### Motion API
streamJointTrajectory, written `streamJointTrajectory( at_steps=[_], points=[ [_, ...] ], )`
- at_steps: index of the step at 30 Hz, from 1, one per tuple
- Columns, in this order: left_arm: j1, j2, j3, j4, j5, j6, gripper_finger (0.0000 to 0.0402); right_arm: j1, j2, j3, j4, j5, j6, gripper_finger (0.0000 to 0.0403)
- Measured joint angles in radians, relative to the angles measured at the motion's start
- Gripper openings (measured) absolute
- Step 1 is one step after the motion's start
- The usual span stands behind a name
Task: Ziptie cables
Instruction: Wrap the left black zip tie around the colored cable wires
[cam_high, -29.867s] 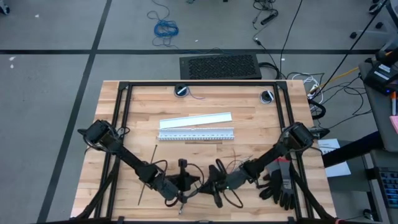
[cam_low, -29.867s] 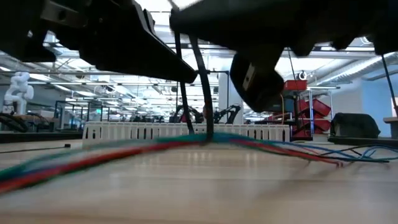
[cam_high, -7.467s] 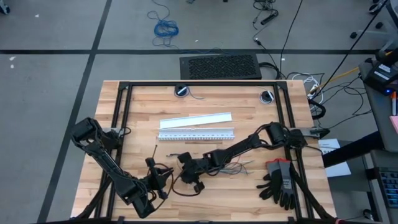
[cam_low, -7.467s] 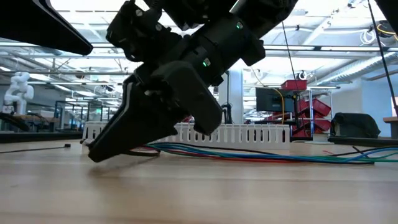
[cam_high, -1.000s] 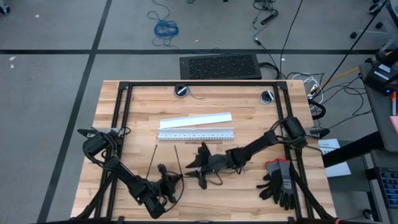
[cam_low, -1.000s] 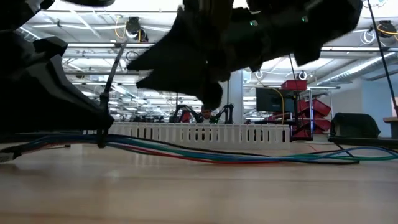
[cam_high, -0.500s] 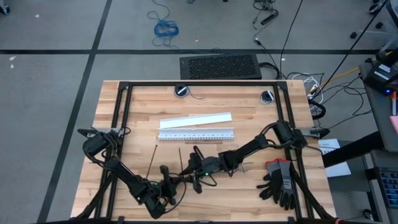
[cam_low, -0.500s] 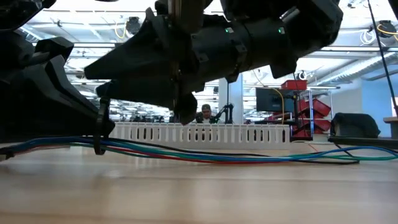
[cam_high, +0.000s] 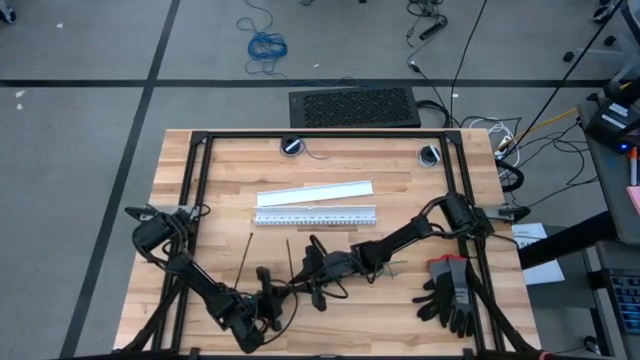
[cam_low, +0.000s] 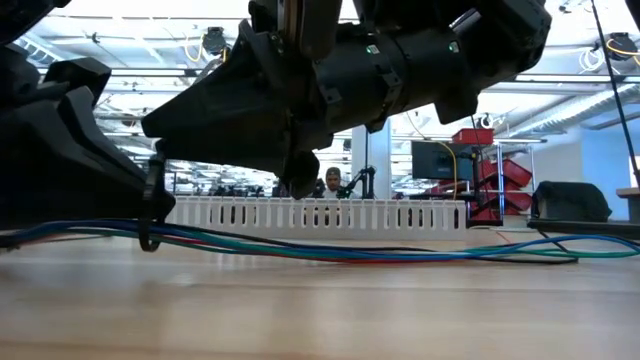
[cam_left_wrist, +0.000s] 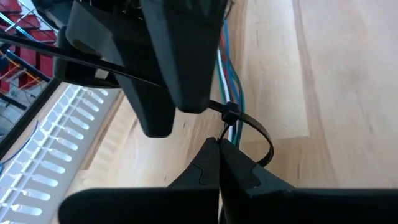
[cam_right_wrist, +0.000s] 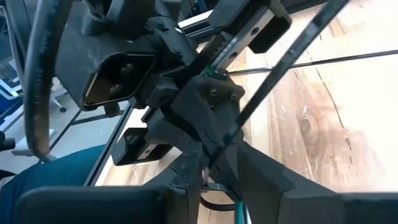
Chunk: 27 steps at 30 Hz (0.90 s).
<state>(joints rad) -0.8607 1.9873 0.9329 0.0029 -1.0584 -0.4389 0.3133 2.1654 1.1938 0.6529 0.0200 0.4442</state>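
The cables (cam_low: 400, 253) are thin blue, green and red wires lying along the table. A black ziptie (cam_left_wrist: 231, 114) is looped around them near one end, also seen as the loop (cam_low: 148, 225). My left gripper (cam_left_wrist: 219, 149) sits shut at that loop near the table's near edge, the left gripper (cam_high: 268, 292) in the high view. My right gripper (cam_right_wrist: 214, 155) is closing just beside it, the right gripper (cam_high: 312, 268) in the high view. A second ziptie (cam_high: 243, 258) lies flat on the wood. My left gripper pinches the ziptie (cam_left_wrist: 225, 132) between its fingertips, right at the loop. The bundle's end is raised slightly off the wood; the rest trails on the table. My right gripper has the ziptie's tail (cam_right_wrist: 249, 112) between its closing fingers (cam_left_wrist: 168, 68), close to the head. The free strip runs on past the fingers.
A white slotted strip (cam_high: 315, 216) and a flat white strip (cam_high: 315, 192) lie toward the far side. Black gloves (cam_high: 450, 295) rest near the right edge. A black frame (cam_high: 325, 136) borders the table. A person (cam_low: 332, 182) shows in the room beyond.
My right gripper has moved toward the table's left, closing in on my left gripper and the ziptie, and has come lower. The looped end of the bundle has shifted a little with it.
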Motion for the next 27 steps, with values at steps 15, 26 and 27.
streamJointTrajectory(
  at_steps=[15,26,27],
  points=[
    [-0.004,0.000,0.000,-0.048,0.033,-0.106,0.0000,-0.009,-0.001,-0.002,0.021,0.010,-0.040,0.0001],
    [-0.011,-0.073,0.000,-0.271,0.115,-0.456,0.0122,0.002,-0.001,-0.001,-0.011,0.194,-0.058,0.0000],
    [-0.011,-0.084,0.000,-0.296,0.113,-0.489,0.0138,0.003,-0.001,-0.001,-0.015,0.217,-0.058,0.0000]
  ],
)
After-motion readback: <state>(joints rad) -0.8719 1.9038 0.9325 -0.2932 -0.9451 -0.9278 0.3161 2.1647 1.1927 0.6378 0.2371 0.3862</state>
